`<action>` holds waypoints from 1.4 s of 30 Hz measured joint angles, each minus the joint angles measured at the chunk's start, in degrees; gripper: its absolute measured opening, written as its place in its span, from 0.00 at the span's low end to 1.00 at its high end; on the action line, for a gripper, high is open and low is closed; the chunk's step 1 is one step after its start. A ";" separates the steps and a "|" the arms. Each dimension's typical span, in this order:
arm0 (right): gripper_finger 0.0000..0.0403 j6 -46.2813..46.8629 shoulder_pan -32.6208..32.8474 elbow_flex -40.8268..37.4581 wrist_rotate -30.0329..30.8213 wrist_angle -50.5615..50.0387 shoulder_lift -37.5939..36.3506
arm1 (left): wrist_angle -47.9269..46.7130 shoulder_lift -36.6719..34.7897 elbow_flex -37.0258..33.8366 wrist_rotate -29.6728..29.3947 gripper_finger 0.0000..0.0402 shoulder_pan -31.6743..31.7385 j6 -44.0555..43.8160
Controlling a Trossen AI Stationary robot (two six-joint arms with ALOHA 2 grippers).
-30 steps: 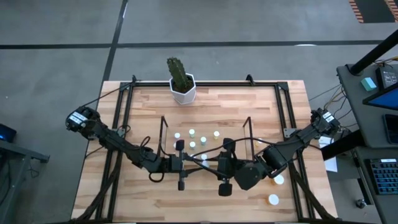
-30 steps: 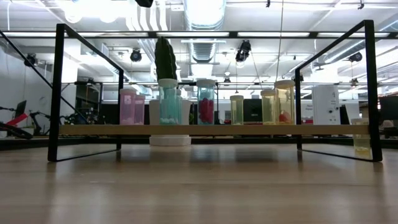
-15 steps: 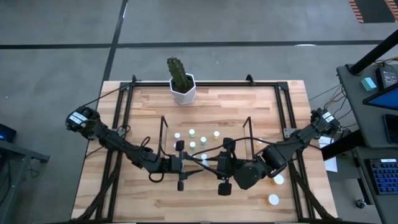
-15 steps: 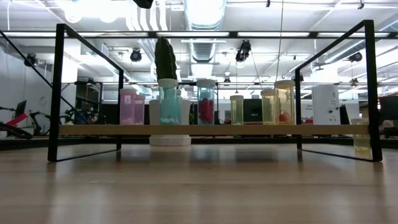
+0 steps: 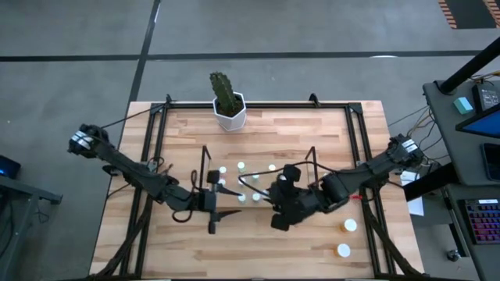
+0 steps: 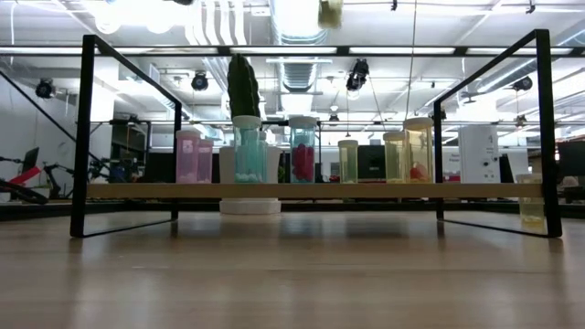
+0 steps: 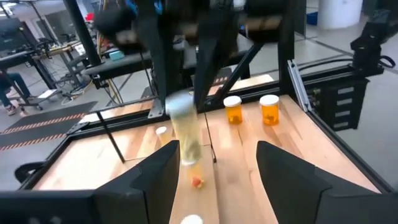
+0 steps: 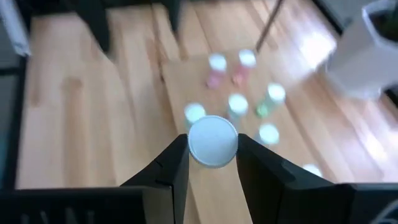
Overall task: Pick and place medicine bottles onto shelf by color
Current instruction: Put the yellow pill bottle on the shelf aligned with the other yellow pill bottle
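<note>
1. Your right gripper [image 8: 212, 163] is closed on a white-capped medicine bottle [image 8: 212, 141], one finger on each side of the cap. In the high view the right gripper [image 5: 283, 204] hangs over the shelf [image 5: 308, 156], toward its 5 o'clock corner.
2. Your left gripper [image 7: 214, 168] has its fingers spread and nothing between them. In the high view it sits just off the shelf's 7 o'clock corner [image 5: 212, 211].
3. Bottles already on the shelf show in the high view as white caps [image 5: 241, 166] at about 9 to 12 o'clock from the held bottle. The low view shows pinkish [image 6: 188, 155], bluish [image 6: 247, 148] and yellowish [image 6: 419, 148] groups standing upright.
4. Two capped bottles [image 5: 349, 225] stand on the table [image 5: 312, 125] at 4 o'clock from the right gripper, off the shelf. The right arm is nearer to them.
5. The held bottle's long axis runs vertical, cap up. Its colour cannot be told.
6. Judgement: the placement turns on which colour group it matches, and the groups reach from 9 to 12 o'clock and under the right gripper.
</note>
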 joint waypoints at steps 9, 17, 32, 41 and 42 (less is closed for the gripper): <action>0.27 1.46 -5.71 -6.21 -10.85 -1.71 0.90 | -8.75 -11.35 -1.63 -0.04 0.49 -0.18 0.30; 0.27 -0.51 -7.98 -13.87 -11.76 5.57 -0.76 | -8.51 -18.68 -5.49 -0.07 0.49 -0.18 0.19; 0.27 -2.84 -7.91 -23.40 -11.74 16.41 -0.76 | -4.94 -24.32 -8.17 -0.07 0.49 -0.18 3.09; 0.27 -3.02 -7.48 -24.98 -12.21 17.72 -0.74 | -4.14 -24.26 -8.23 -0.05 0.49 -0.18 3.68; 0.27 -3.02 -7.46 -25.09 -12.23 17.69 -0.74 | -4.16 -24.26 -8.21 -0.05 0.49 -0.18 3.67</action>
